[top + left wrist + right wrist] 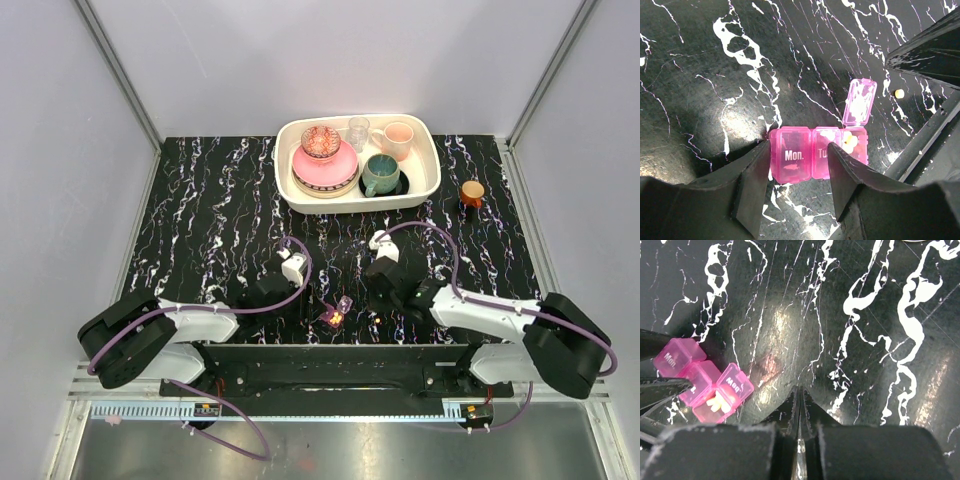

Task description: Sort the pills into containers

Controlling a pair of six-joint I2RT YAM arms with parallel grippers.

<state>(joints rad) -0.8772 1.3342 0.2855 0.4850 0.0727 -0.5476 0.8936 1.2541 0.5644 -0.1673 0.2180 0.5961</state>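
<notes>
Pills (850,141): several in the open end compartment (lid up) of the pill box (790,157), just right of the left gripper (800,149), which clamps its Mon. end. Loose pill (899,93) on the counter (700,75), farther right. Right gripper (799,392): fingers pressed together, box at its left.

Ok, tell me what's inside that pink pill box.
Pale yellowish pills lie in the pill box's open end compartment. Its shut Mon. lid and the next cover the rest.
</notes>
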